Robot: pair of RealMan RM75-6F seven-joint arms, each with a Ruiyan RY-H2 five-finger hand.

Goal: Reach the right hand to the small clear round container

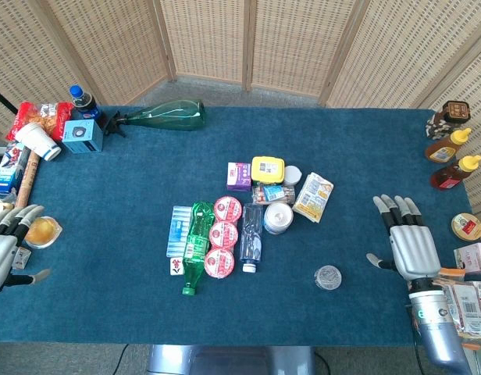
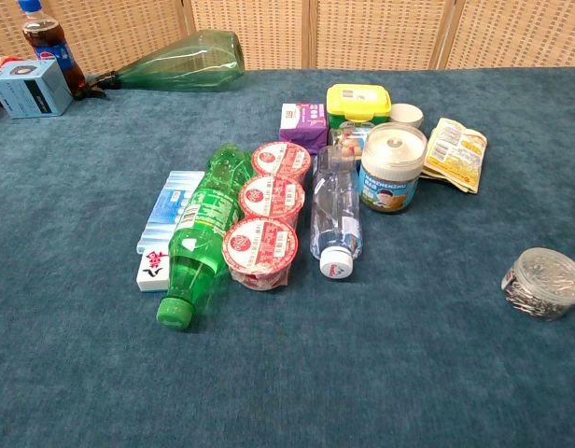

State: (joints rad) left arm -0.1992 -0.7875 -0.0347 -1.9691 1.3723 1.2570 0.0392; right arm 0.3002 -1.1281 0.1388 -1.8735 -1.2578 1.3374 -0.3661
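Observation:
The small clear round container (image 1: 328, 276) stands alone on the blue cloth, front right of the central pile; in the chest view the container (image 2: 543, 283) shows near the right edge, with small dark bits inside. My right hand (image 1: 406, 241) is held above the cloth well to the right of it, fingers spread and pointing away, holding nothing. My left hand (image 1: 8, 244) is held up at the far left edge, fingers apart, beside a small jar of amber stuff (image 1: 42, 231). Neither hand shows in the chest view.
The middle holds a green bottle (image 2: 202, 235), three red-lidded cups (image 2: 272, 198), a clear bottle (image 2: 336, 213), a white-lidded jar (image 2: 392, 167), a yellow tub (image 1: 268, 169) and a snack packet (image 1: 313, 196). Sauce bottles (image 1: 454, 158) stand at the right edge, boxes and a cola bottle (image 1: 84, 103) far left.

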